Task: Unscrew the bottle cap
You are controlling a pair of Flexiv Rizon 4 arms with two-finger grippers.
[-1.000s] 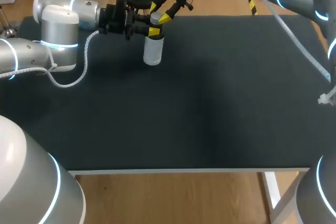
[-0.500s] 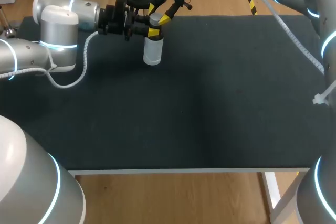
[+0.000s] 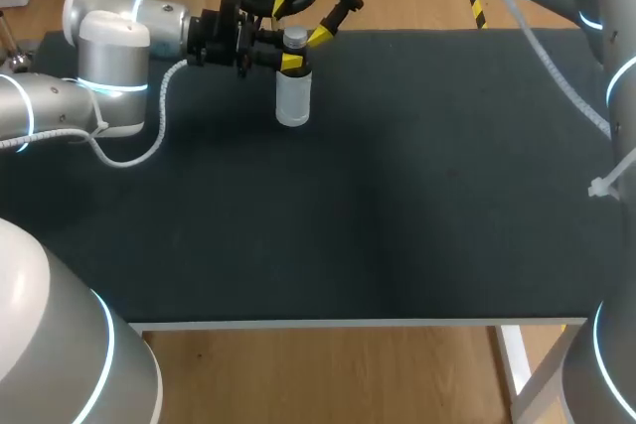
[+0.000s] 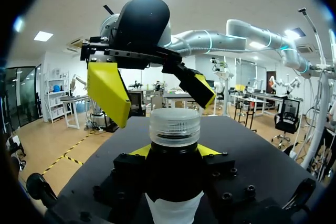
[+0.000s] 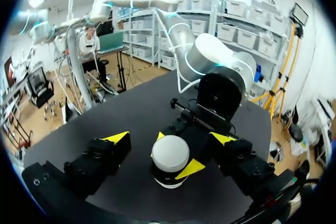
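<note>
With left fingers (image 3: 289, 63) clamping the bottle (image 3: 292, 98), right fingers (image 3: 320, 36), open at 11 and 3 o'clock of the cap (image 3: 294, 38), could close off-centre and slip.

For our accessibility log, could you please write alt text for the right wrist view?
The right gripper hangs open above the white bottle cap, one yellow tip on each side. The left gripper clamps the bottle below it.

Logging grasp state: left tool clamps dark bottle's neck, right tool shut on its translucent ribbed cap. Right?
No, right tool is open, tips clear of translucent ribbed cap, per right wrist view. Left tool clamps the neck of the dark bottle.
</note>
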